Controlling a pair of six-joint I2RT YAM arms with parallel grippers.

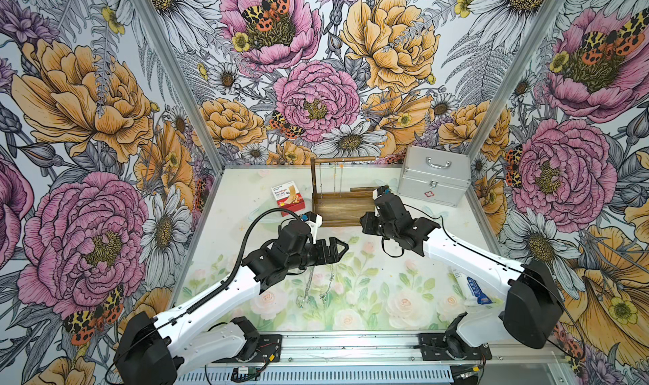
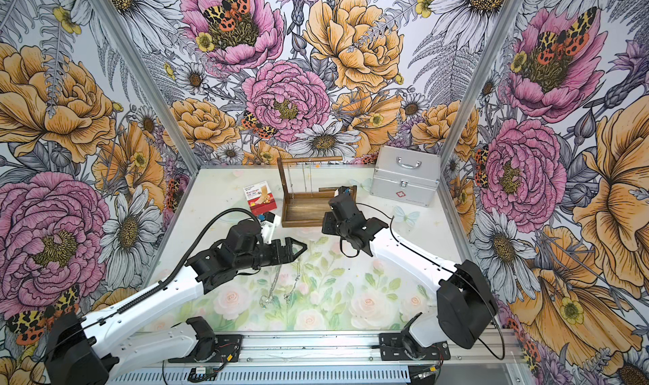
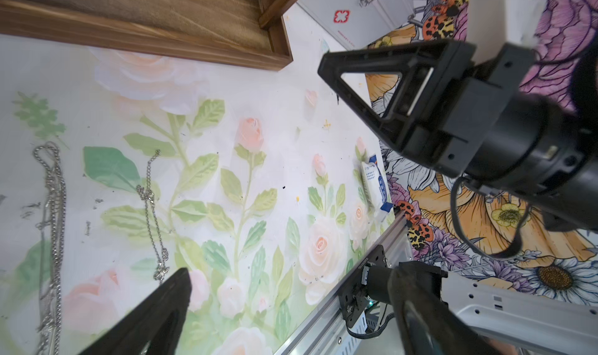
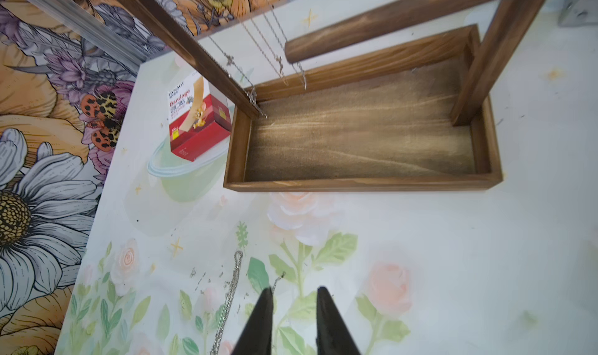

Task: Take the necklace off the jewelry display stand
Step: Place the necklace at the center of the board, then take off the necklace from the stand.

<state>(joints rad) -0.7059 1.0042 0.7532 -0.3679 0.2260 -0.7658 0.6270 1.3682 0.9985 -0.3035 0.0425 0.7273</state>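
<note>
The jewelry display stand (image 1: 339,221) is dark brown wood, with a tray base and a top rod (image 1: 342,159). It stands at the back middle of the table. Thin necklaces (image 4: 278,62) hang from the rod. Two silver necklaces lie on the floral mat in front of the stand, a thick one (image 1: 309,288) (image 3: 51,207) and a thin one (image 1: 328,285) (image 3: 152,201). My left gripper (image 1: 346,247) (image 3: 291,272) hovers above them, open wide and empty. My right gripper (image 1: 365,221) (image 4: 294,290) stands at the tray's front right corner, slightly open with nothing between its fingers.
A red bandage box (image 1: 288,197) sits left of the stand. A silver metal case (image 1: 433,179) stands at the back right. A white and blue tube (image 1: 474,288) lies near the right arm. An aluminium rail (image 1: 351,344) runs along the front edge.
</note>
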